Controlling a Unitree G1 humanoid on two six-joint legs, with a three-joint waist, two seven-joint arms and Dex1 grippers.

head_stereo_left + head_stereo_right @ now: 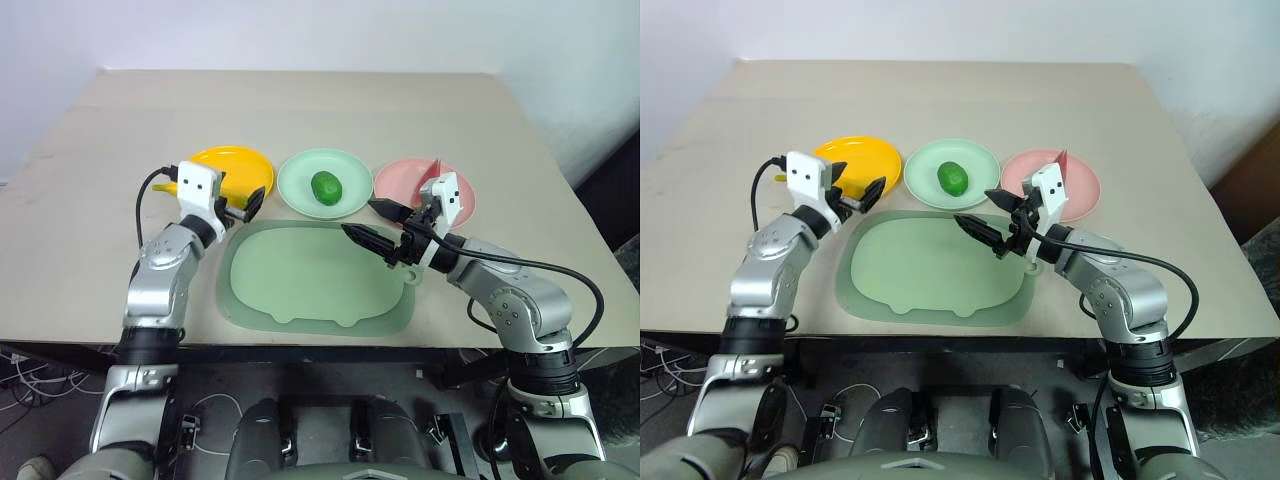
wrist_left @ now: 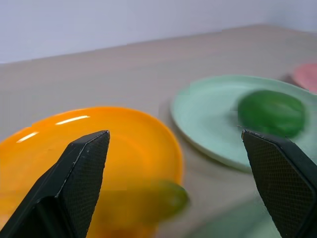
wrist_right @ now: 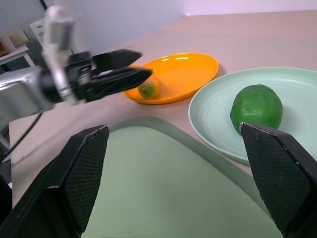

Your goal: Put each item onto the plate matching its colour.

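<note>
Beige tabletop (image 1: 90, 200) against a pale wall, three round plates in a row at mid-table. Far left, yellow-orange plate (image 1: 240, 165) with the yellow banana (image 3: 148, 88) lying on it (mostly hidden behind the left gripper from the head views; its greenish tip shows in the right wrist view). Left gripper (image 1: 246, 208) hangs just over the near edge of that plate, black fingers spread wide, nothing between them. Middle, pale mint green plate (image 1: 340, 195) with the green lime (image 1: 325, 185) sitting near its centre. In front of the plates, large pale green tray (image 1: 300, 285), bare. Right gripper (image 1: 372, 223) hovers over the tray's far right corner, fingers apart, holding nothing. Far right, pink plate (image 1: 400, 180), partly covered by the right wrist; a red watermelon wedge (image 1: 1062, 158) pokes up on it behind the wrist camera.
</note>
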